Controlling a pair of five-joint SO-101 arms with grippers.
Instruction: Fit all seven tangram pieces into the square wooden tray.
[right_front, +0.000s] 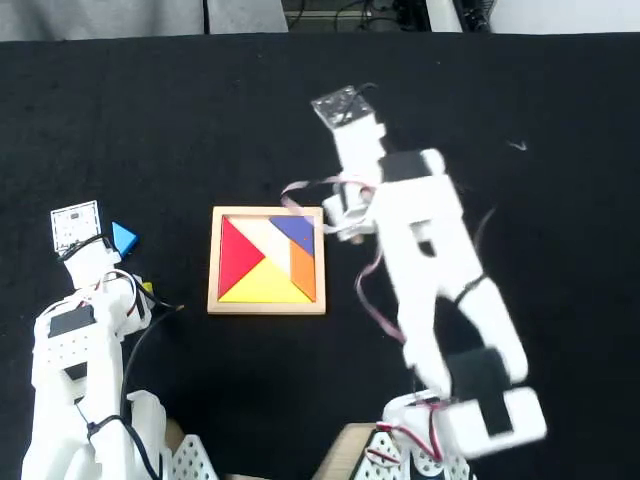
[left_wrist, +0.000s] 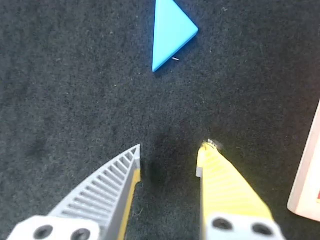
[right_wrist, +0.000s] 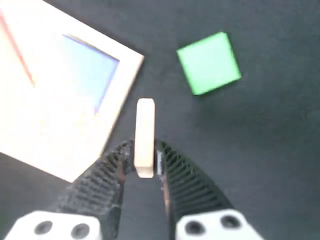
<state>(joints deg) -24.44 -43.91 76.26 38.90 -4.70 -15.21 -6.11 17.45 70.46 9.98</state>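
1. Currently the right end effector is clenched on a pale flat wooden piece. It holds the piece edge-on between its fingers, just off the upper right corner of the square wooden tray, which sits at the centre of the high view.
2. Inside the tray lie a red triangle, a yellow triangle, a dark blue piece and an orange piece. A pale patch among them may be bare floor or another piece; I cannot tell which.
3. A green square tile rests flat on the black counter, near the tray's corner but apart from its rim.
4. A light blue triangle lies at the left of the high view, well apart from the tray. The left end effector hangs released just short of it, with nothing between its fingers.
5. As I judge it, these pieces are thin, stiff and light, with smooth faces likely to slip. The square should pinch safely across two parallel sides. The triangle's slanted sides could squirt out of the fingers, so it is better taken with one finger on the long side and the other at the opposite corner, low against the counter.
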